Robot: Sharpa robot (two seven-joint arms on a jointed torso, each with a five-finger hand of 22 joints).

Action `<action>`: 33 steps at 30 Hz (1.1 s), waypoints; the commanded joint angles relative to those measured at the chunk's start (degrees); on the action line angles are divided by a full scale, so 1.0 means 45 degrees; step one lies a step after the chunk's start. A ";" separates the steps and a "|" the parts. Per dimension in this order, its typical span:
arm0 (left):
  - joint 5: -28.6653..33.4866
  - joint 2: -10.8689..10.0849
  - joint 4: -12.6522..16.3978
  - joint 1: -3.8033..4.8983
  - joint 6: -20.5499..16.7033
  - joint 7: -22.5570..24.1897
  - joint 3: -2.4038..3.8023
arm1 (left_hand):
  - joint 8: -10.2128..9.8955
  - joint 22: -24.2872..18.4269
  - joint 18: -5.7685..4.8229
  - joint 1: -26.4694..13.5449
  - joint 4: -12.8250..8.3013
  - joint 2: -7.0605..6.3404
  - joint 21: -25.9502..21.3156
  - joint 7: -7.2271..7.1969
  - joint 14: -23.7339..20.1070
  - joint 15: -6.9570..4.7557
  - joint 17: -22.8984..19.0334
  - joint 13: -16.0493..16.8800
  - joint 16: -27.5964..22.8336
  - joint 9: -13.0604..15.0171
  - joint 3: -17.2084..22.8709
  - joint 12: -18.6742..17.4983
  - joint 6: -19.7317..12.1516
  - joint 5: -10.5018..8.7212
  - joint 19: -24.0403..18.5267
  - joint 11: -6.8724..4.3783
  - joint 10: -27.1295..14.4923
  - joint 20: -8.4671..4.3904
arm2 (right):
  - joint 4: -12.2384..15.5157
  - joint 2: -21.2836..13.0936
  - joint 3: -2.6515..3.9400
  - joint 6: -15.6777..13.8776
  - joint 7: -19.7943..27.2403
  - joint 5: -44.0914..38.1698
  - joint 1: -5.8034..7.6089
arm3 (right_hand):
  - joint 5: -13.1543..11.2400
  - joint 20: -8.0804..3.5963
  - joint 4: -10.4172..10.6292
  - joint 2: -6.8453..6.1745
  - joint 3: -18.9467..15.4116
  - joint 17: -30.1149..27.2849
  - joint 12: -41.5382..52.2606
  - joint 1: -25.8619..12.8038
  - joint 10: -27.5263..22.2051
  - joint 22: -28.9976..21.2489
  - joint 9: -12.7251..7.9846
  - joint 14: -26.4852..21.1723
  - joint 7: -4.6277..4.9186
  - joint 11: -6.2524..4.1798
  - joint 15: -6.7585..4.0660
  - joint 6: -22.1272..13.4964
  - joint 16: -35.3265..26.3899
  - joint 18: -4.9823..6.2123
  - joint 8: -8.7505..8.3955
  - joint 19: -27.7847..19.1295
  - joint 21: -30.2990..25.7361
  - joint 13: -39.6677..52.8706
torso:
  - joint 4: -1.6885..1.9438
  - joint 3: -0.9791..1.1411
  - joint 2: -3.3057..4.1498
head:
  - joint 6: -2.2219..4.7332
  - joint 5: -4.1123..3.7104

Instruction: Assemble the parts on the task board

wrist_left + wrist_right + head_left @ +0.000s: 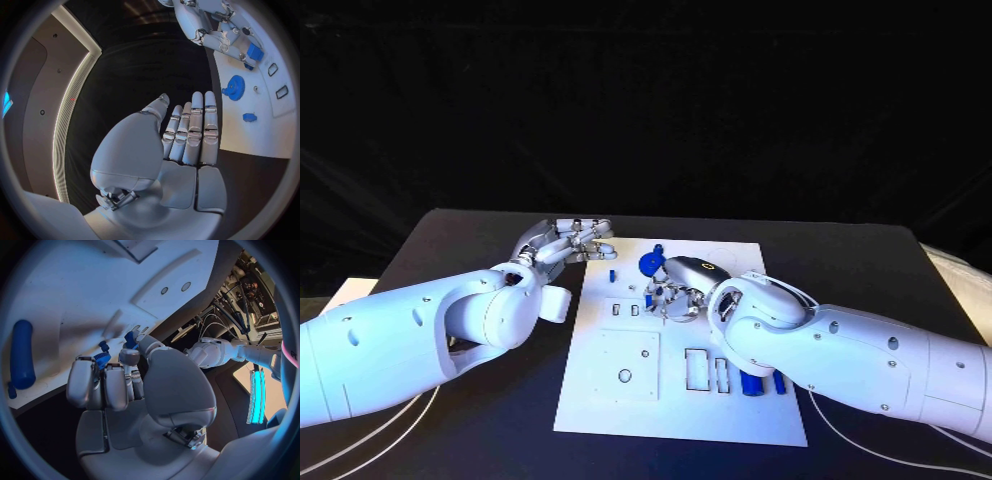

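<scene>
Board: white task board (678,395) is lying mid-table (459,240), long side running away from the robot.
R hand: right hand (678,290) is hovering low over the board's middle, fingers (94,385) curled in and pinching a small blue part (102,359); the left wrist view is showing a blue piece in them too.
L hand: left hand (574,242) is waiting off the board's far-left corner, over bare table; fingers (194,130) lying straight and pressed together, holding nothing.
Other parts: blue gear (648,264) is sitting on the board's far end; small blue block (659,247) just left of it; blue cylinder (751,384) is lying near the right edge by the slots.
Step (judged): probably seating the pinched part into the board.
How to do it well: keep pinch firm, line part up w/ its slot, lower straight, no tilting; L hand should be staying clear, or steadying the board edge if it's sliding.
</scene>
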 commanded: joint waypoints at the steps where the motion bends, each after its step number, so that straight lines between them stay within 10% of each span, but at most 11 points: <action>1: 0.0025 0.0032 0.0036 0.0004 0.0206 0.0152 0.0008 | -0.0080 -0.0019 0.0108 0.0005 -0.0050 0.0023 -0.0046 0.0058 -0.0119 0.0001 0.0015 -0.0007 -0.0031 0.0011 0.0037 -0.0083 0.0002 0.0069 -0.0103 0.0027 -0.0010 0.0034 | -0.0006 0.0036 0.0000 0.0512 0.0058 -0.0228 -0.0022 | 0.0263 0.0036 0.0041 -0.0097 -0.0055 -0.0011 -0.0065 -0.0178 -0.0044 -0.0037 -0.0001 0.0530 0.0052 0.0013 0.0030 -0.0028 -0.0077 -0.0104 -0.0008 -0.0102 -0.0085 0.0017 | 0.0001 0.0012 -0.0003 | -0.0038 0.0013; 33: -0.0179 0.0104 0.0282 0.0002 0.0318 0.0088 0.0008 | -0.0081 -0.0023 0.0110 -0.0001 -0.0060 0.0030 -0.0052 0.0059 -0.0127 0.0002 0.0019 -0.0008 -0.0032 0.0010 0.0060 -0.0085 0.0003 0.0069 -0.0111 0.0029 -0.0010 0.0036 | -0.0397 0.0335 -0.0013 0.0761 0.0082 -0.0734 -0.0216 | 0.0941 0.0078 0.0002 -0.0576 -0.0287 -0.0111 -0.0480 -0.0483 -0.0312 -0.0218 -0.0027 0.0507 0.0154 0.0089 0.0085 -0.0306 -0.0180 -0.0074 -0.0178 -0.0184 -0.0193 -0.0304 | 0.0007 -0.0003 0.0008 | -0.0197 0.0009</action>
